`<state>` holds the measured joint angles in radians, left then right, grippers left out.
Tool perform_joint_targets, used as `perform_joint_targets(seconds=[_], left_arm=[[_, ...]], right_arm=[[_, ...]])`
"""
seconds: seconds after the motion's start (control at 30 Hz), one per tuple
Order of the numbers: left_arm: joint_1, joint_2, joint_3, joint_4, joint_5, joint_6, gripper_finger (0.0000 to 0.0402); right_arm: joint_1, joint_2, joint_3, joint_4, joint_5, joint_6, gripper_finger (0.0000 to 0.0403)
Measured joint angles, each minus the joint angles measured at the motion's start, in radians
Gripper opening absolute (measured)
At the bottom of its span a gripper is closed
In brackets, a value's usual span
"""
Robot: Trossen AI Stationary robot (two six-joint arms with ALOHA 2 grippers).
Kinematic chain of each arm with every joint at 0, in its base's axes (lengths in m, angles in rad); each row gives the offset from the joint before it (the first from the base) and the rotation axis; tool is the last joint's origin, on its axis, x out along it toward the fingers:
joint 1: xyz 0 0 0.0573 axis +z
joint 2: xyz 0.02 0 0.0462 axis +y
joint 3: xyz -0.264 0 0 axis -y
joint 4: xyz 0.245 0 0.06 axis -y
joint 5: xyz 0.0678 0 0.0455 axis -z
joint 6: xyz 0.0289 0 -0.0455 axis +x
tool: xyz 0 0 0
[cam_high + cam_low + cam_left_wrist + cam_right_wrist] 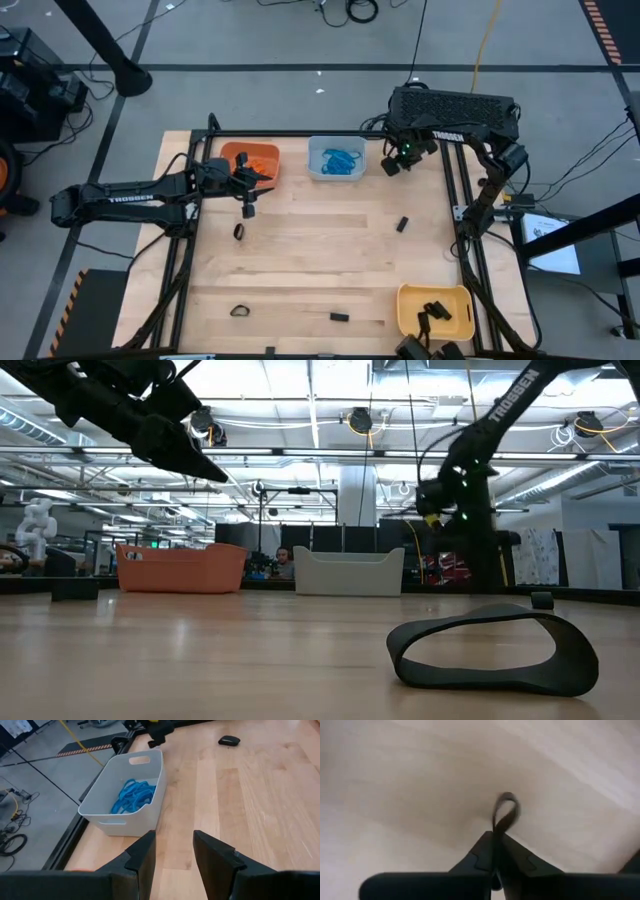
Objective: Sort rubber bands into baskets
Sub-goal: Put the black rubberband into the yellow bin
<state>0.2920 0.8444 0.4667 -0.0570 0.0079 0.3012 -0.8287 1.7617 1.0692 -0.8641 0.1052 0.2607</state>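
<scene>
The orange basket (255, 160) holds orange rubber bands, and the pale blue-grey basket (337, 160) (125, 790) holds blue rubber bands (132, 795). Black bands lie in the yellow basket (435, 310) at the near right. My left gripper (174, 852) (262, 178) hovers open and empty beside the orange basket, pointing toward the pale one. My right gripper (496, 845) (393, 165) points down at the table's far edge, right of the pale basket, shut on a black rubber band (504, 815). My right gripper pinches one end of the black rubber band (496, 831) between its two fingertips, coming from above and pointing down. The rest of the loop stands out past the fingertips toward the wood. Whether the loop touches the table, I cannot tell.
Loose black bands lie on the wood: one below the left gripper (239, 231), one mid-right (402, 224), and two near the front edge (240, 311) (339, 317). One of them looms close in the low view (490, 650). A black frame (300, 134) rims the table.
</scene>
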Motion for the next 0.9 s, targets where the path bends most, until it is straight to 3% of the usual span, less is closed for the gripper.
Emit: perform_joint_targets(seconds=[0.23, 0.5, 0.63, 0.9], left_arm=[[0.0, 0.0, 0.0, 0.0, 0.0, 0.0, 0.0138], [0.0, 0.0, 0.0, 0.0, 0.0, 0.0, 0.0138], [0.0, 0.0, 0.0, -0.001, 0.0, 0.0, 0.0138], [0.0, 0.0, 0.0, -0.001, 0.0, -0.005, 0.0138]], right_arm=[[0.12, -0.001, 0.177, -0.271, -0.018, -0.007, 0.0003], [0.366, -0.083, 0.327, -0.49, -0.098, 0.064, 0.0001], [0.538, -0.193, 0.327, -0.503, -0.115, 0.235, 0.0001], [0.968, -0.331, 0.326, -0.498, -0.066, 0.756, 0.0]])
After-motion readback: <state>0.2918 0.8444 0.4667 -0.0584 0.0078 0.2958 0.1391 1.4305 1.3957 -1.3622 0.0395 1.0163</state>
